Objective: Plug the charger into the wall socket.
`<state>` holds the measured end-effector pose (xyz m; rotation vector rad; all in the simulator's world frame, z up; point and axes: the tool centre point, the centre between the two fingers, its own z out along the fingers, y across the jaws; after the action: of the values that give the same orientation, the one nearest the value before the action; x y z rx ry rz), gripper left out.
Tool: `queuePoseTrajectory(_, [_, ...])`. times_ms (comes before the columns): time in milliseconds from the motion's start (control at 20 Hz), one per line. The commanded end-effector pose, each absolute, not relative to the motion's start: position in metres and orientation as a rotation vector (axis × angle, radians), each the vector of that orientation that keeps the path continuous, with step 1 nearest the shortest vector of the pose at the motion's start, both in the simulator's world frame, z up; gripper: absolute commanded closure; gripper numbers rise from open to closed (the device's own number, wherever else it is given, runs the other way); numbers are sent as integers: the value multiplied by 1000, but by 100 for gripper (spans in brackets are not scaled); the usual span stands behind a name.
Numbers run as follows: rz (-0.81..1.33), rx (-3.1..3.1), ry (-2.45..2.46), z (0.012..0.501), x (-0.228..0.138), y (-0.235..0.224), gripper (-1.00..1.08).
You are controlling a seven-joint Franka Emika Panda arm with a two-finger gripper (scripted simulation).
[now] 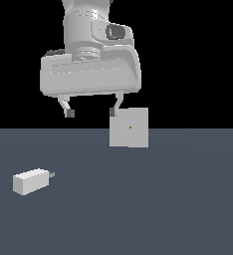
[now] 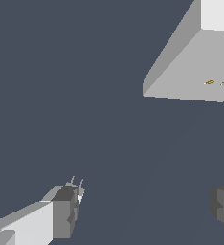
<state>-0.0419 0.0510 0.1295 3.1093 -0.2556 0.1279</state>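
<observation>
The charger (image 1: 31,181) is a small off-white block lying on the dark floor at the exterior view's left, its grey prongs (image 1: 51,175) pointing toward the exterior view's right. The wall socket (image 1: 129,127) is a light-grey square plate standing upright farther back, with a tiny orange dot at its centre. My gripper (image 1: 91,112) hangs high above the floor, open and empty, and one fingertip (image 1: 113,112) overlaps the socket's upper edge in the picture. The wrist view shows the socket (image 2: 190,72), the charger (image 2: 23,222) with its prongs (image 2: 76,184), and two dark fingertips (image 2: 223,206).
A flat dark blue-grey floor (image 1: 163,209) runs to a black background. Nothing else stands on it.
</observation>
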Motion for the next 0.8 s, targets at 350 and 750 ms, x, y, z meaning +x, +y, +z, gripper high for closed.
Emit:
queuePoseTrajectory(350, [198, 3075, -448, 106, -65, 83, -92])
queuePoseTrajectory(750, [250, 3038, -589, 87, -78, 108, -92])
